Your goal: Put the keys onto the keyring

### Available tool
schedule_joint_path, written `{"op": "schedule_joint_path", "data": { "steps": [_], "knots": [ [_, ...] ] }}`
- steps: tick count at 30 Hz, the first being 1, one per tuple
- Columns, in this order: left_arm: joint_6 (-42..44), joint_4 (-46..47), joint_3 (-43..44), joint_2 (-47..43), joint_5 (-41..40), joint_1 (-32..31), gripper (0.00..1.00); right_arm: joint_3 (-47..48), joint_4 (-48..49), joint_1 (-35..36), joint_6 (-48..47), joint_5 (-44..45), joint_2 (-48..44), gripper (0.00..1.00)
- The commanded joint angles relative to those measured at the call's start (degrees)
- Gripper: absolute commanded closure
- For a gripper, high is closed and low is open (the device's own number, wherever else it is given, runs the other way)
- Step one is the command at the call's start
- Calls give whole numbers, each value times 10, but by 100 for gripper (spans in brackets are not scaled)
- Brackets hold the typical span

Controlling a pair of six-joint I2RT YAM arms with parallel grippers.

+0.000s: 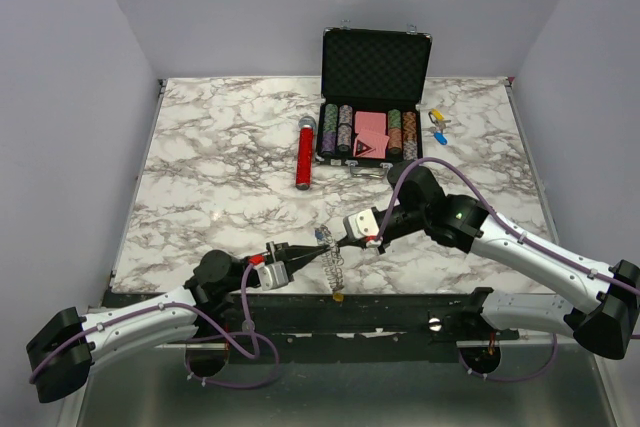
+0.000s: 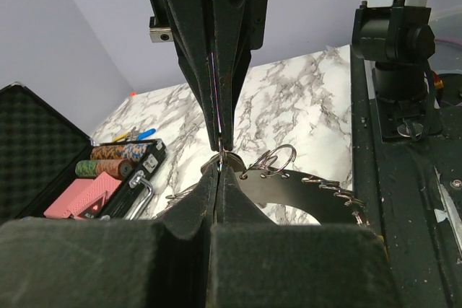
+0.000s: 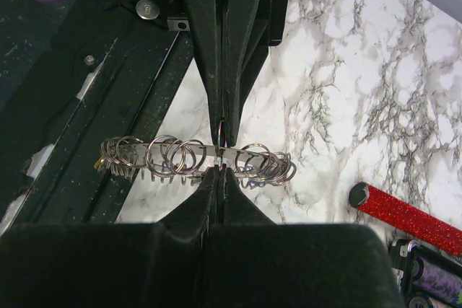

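The keyring is a thin metal band strung with many small split rings. It hangs between my two grippers high above the table's near edge. My left gripper is shut, pinching it from the left. My right gripper is shut, pinching it from the right, tip to tip with the left. The right wrist view shows the band lying crosswise between the shut fingertips. The left wrist view shows the keyring with small split rings trailing right. Small blue and yellow tagged keys lie at the back right.
An open black case of poker chips stands at the back, also in the left wrist view. A red glitter cylinder lies left of it, also in the right wrist view. The black frame rail runs along the near edge.
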Motion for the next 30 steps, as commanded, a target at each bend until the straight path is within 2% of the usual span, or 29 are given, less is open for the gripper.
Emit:
{"op": "schedule_joint_path", "data": {
  "steps": [1,30],
  "knots": [
    [7,14,-23,-10,-13,2,100,5,-6,3,4,10,-7,100],
    [3,15,-21,-5,-1,2,100,6,5,3,12,12,-4,100]
  ]
}}
